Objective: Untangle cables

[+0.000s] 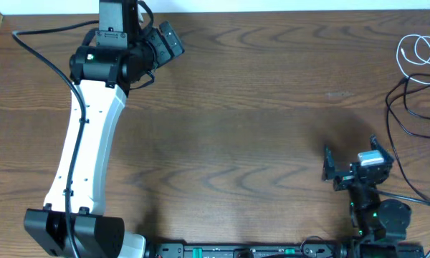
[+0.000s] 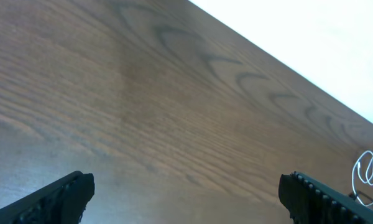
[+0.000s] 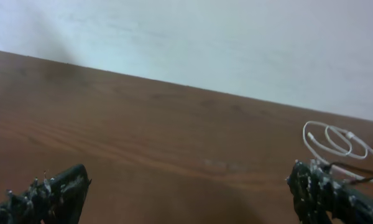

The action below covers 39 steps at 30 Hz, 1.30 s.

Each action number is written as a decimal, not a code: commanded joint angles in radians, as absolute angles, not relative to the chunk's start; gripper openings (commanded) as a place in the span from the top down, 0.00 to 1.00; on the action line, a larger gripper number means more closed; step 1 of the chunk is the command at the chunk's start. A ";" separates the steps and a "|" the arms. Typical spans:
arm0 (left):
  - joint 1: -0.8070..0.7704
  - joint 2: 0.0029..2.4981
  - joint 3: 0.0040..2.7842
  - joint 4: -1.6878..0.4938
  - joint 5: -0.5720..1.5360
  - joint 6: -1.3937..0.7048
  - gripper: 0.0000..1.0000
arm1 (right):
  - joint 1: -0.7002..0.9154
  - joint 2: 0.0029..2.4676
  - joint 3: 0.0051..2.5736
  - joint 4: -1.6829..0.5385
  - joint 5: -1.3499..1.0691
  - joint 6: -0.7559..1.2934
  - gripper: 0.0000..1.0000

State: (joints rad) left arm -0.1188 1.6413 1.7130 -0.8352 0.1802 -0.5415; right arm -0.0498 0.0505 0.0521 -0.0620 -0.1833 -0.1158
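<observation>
The white cable (image 1: 421, 51) lies in a small coil at the far right edge of the table. The black cable (image 1: 388, 104) lies in loose loops just in front of it; its end seems to touch the white coil. The white coil also shows in the left wrist view (image 2: 367, 171) and the right wrist view (image 3: 332, 140), where the black cable (image 3: 360, 169) runs beside it. My left gripper (image 1: 173, 39) is open and empty at the far left, far from the cables. My right gripper (image 1: 352, 154) is open and empty, near the front right, short of the black loops.
The wooden table (image 1: 244, 136) spans the view, with a pale wall behind its far edge (image 3: 236, 50). The white left arm (image 1: 86, 143) stretches from the front left to the back. A thick black robot wire (image 1: 43, 57) hangs along it.
</observation>
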 commanded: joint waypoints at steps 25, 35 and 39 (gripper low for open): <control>-0.117 1.647 1.716 -0.837 0.170 -0.524 0.00 | -0.025 0.006 0.006 -0.064 -0.130 -0.079 0.01; -0.117 1.629 1.716 -0.893 0.072 -0.475 0.00 | -0.025 0.006 0.006 -0.064 -0.130 -0.079 0.01; -0.117 1.556 1.692 -0.890 0.059 -0.391 0.00 | -0.025 0.006 0.006 -0.064 -0.130 -0.079 0.01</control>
